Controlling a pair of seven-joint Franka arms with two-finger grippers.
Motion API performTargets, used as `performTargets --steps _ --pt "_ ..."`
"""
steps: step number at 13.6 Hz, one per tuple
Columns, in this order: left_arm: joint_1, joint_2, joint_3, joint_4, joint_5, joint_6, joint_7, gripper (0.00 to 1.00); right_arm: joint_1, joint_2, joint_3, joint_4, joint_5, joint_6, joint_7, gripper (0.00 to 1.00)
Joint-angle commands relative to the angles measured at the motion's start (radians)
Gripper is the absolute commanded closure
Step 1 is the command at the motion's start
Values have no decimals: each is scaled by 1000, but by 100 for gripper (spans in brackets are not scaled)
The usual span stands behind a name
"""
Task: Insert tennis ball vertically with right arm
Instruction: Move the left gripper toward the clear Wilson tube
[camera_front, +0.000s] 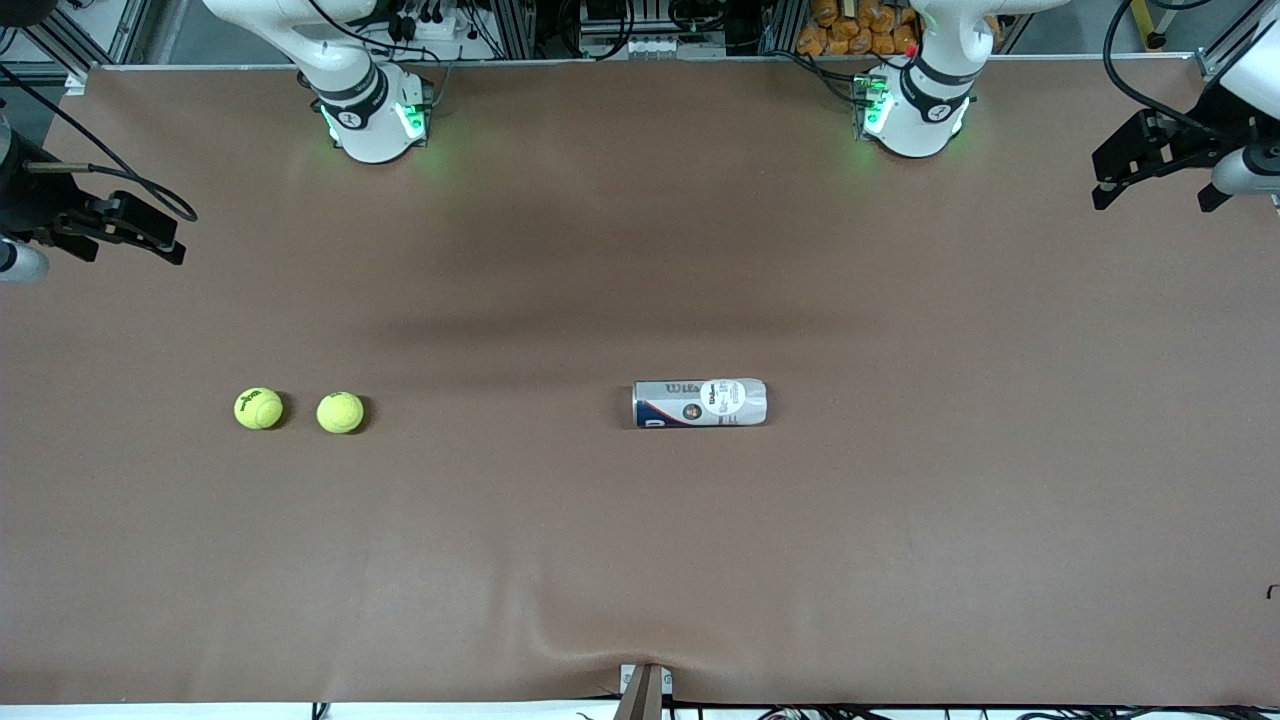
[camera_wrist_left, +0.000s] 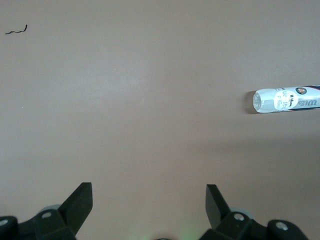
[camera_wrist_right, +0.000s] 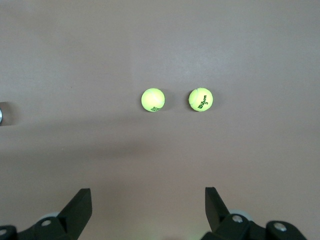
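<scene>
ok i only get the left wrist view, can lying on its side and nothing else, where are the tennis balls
observer: both on the table toward the right arm's end, level with the can: inner ball closer to the can, outer ball beside it.
operator: are they touching
observer: no, there is a small gap between them.
operator: right gripper on one yet
observer: no, the right gripper is open and empty, up over the right arm's end of the table, not over either ball.
</scene>
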Motion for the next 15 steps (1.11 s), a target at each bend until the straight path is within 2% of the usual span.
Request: performTargets --steps 1,4,15 --pt "-3 4 7 21 14 -21 12 0 -2 7 0 16 2 -6 -10 0" --pt "-9 38 7 25 13 -20 9 0 -4 7 0 16 3 -6 -10 0" --pt "-19 35 -22 24 8 -21 16 0 -7 7 -2 16 3 -9 -12 0"
